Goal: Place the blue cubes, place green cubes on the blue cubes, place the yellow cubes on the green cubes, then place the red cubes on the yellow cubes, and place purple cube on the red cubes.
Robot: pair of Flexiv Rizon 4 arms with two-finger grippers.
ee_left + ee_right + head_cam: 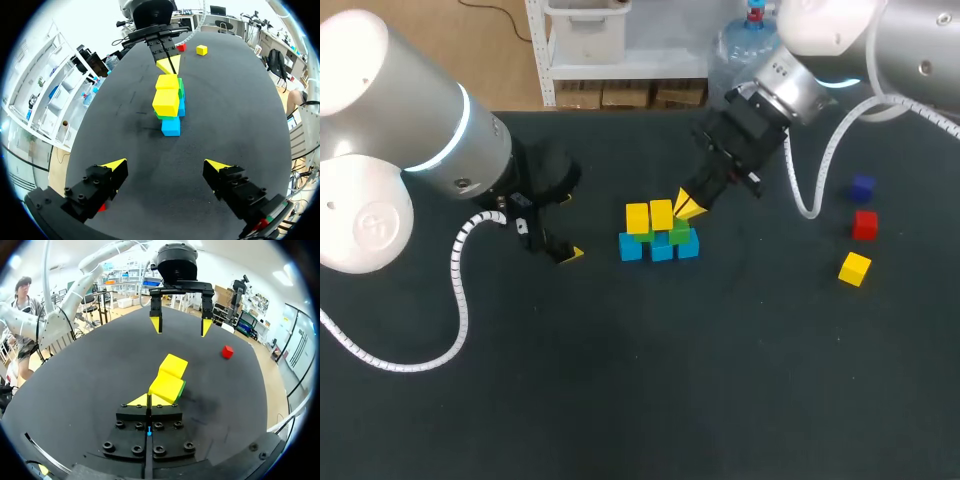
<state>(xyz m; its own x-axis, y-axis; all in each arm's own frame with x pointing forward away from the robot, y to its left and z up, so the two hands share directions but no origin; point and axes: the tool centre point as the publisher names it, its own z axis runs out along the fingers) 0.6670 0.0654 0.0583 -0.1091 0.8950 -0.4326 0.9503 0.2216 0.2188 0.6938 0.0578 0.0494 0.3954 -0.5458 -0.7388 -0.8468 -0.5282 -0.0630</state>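
Nearest in the head view, a loose yellow cube (854,268) sits on the dark table (640,400) at the right, well apart from the stack (661,232) in the middle. At about the same depth on the left, the left gripper (166,167) hangs low over the table with its fingers spread wide and nothing between them; the stack lies ahead of it, apart from it. In the right wrist view a red cube (227,351) lies on the table off to one side of that gripper, clear of the stack. The stack's base is a row of three blue cubes (662,250), side by side with small gaps between them. On them rest green cubes (680,234), mostly covered, with only the one at the row's right end bare on top. Two yellow cubes (637,217) sit side by side on the green ones, over the left and middle of the row. Just beyond the bare green cube is the right gripper (688,208), its yellow tips pressed together with nothing pinched, pointing down at the stack's right end close to that cube; whether it touches cannot be told. Farther off at the right, a second red cube (864,224) lies beyond the loose yellow one, and beyond that a dark blue or purple cube (862,187), its colour hard to tell; these three are near one another without touching
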